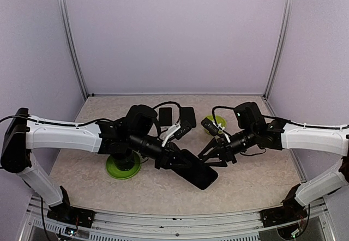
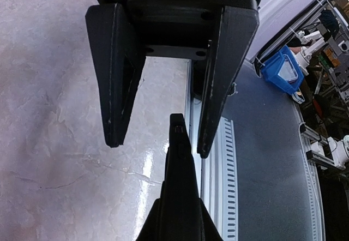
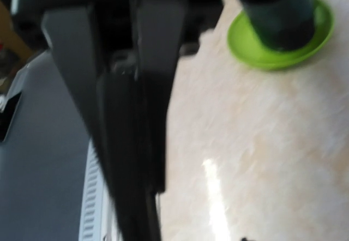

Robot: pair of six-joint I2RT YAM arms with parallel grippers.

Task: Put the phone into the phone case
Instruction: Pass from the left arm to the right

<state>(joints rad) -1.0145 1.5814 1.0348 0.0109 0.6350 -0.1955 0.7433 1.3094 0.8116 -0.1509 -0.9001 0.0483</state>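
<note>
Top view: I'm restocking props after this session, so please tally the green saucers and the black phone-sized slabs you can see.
Green saucers: 2 (left, right)
Black phone-sized slabs: 3 (one between the arms, two at the back)
Total: 5
I cannot tell which slab is the phone and which the case.

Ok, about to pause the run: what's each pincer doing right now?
Left pincer: closed on the phone.
Right pincer: open, next to the phone's far end.
</note>
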